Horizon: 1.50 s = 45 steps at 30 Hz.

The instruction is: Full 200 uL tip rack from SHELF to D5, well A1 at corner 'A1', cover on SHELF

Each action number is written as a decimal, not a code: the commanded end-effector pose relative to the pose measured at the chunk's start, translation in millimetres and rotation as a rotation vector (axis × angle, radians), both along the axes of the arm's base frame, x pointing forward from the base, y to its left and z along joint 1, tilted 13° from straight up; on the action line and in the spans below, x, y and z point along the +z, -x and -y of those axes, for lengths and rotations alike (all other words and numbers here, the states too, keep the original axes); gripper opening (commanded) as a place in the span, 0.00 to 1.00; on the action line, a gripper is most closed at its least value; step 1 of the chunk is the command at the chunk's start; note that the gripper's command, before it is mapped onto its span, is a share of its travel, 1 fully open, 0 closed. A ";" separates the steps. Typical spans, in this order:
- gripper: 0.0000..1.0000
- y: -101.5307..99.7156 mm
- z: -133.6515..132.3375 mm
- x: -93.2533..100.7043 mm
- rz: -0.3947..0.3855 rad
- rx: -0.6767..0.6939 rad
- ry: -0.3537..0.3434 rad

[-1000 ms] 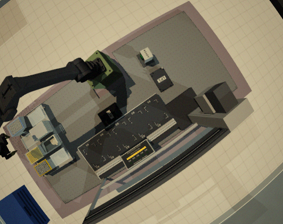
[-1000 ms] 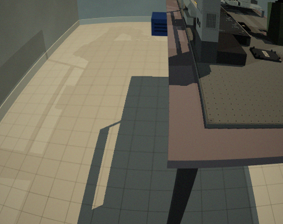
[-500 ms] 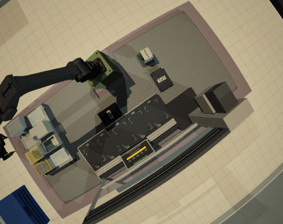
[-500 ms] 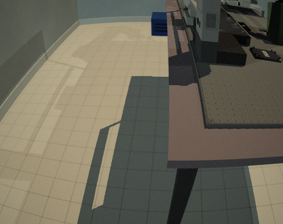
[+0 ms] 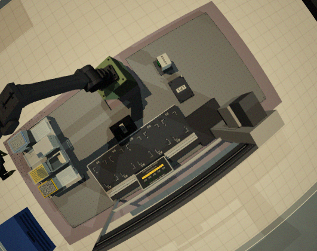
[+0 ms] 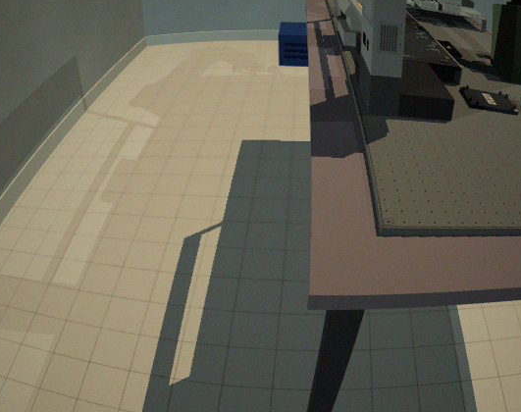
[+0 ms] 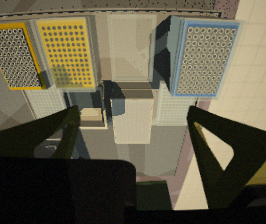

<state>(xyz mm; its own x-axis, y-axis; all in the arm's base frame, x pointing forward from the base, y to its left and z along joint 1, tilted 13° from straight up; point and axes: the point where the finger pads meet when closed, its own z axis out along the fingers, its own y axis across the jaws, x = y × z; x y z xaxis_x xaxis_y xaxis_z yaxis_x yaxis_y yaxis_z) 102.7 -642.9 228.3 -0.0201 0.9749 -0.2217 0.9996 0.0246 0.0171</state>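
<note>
In the wrist view the gripper (image 7: 134, 131) hangs above the shelf with its two dark fingers spread to their widest and nothing between them.

Far beyond the left finger, at the frame's left edge, lies a yellow-framed tip rack full of pale rings on grey (image 7: 14, 57). Just to its right, straight beyond the left fingertip, sits a yellow-plated tip rack with rows of dark holes where tips are gone (image 7: 67, 52). Close inside the left fingertip a small cream block rests in a grey open-topped tray (image 7: 92, 118).

Between the fingers a tall pale cream box (image 7: 133, 120) stands nearest. Farther out on the same line is a flat pale lidded plate (image 7: 132, 46).

Beyond the right finger stands a blue-framed tip rack under a clear cover, full of pale rings (image 7: 206, 57); it sits taller than its neighbours and casts a shadow to its left. No size labels can be read.

In the top view the black arm (image 5: 45, 86) reaches from its green base block (image 5: 120, 73) out past the table's left end, and the gripper hangs beside the grey shelf (image 5: 69, 146). The dark liquid handler deck with white corner brackets (image 5: 140, 150) lies close by, to the right of the shelf.
</note>
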 end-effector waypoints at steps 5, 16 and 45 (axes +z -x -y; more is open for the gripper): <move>1.00 -7.9 2.2 40.5 0.015 0.004 0.069; 1.00 -7.9 2.2 40.5 0.015 0.004 0.069; 1.00 -92.4 1.7 36.8 0.016 0.002 0.050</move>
<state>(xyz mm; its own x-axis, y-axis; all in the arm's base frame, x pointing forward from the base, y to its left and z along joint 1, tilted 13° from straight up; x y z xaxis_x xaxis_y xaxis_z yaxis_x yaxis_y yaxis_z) 179.9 -636.6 238.8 -0.0403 0.9736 -0.2249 0.9989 0.0450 0.0158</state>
